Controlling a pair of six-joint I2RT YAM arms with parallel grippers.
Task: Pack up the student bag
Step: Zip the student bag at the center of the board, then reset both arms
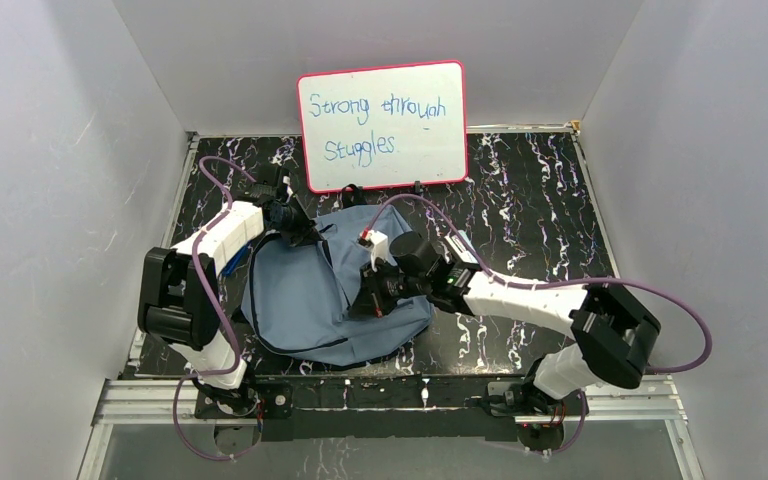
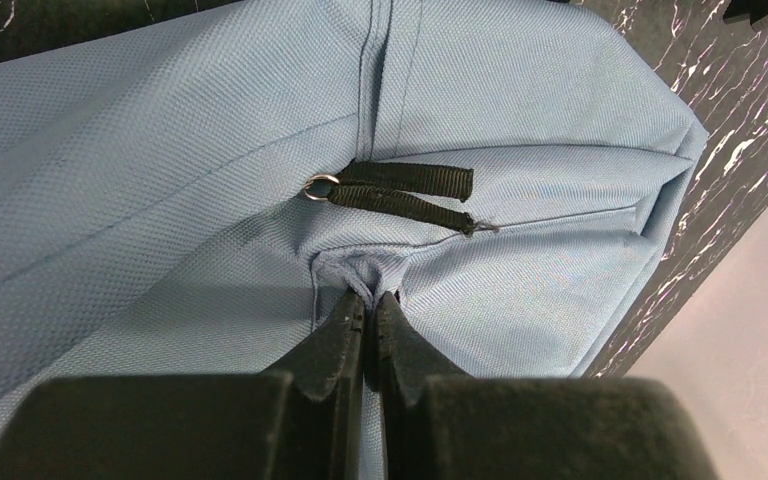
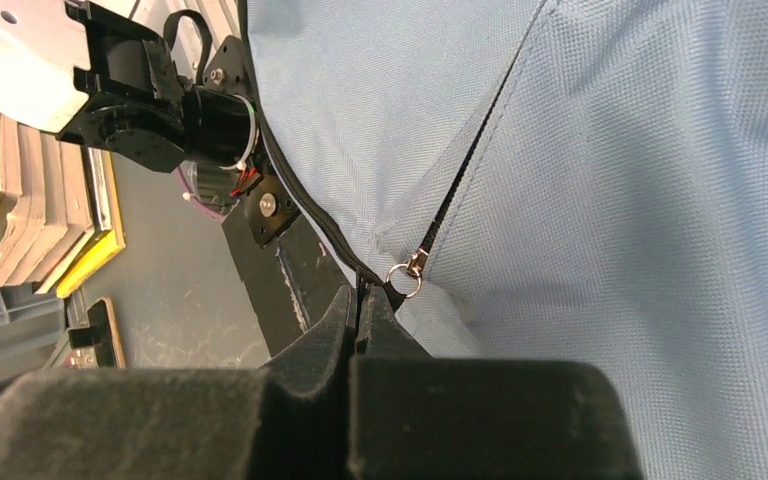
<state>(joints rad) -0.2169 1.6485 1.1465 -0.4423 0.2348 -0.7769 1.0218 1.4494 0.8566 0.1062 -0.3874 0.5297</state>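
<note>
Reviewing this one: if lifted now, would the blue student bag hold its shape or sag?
Probably sag: the student bag lies flat and creased, and its fabric puckers where the left gripper pinches it. Likely light, since it looks unfilled.

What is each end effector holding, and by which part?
The left end effector pinches a fold of the student bag fabric just below a black zipper pull. The right end effector is shut beside a zipper ring, apparently gripping the bag there.
</note>
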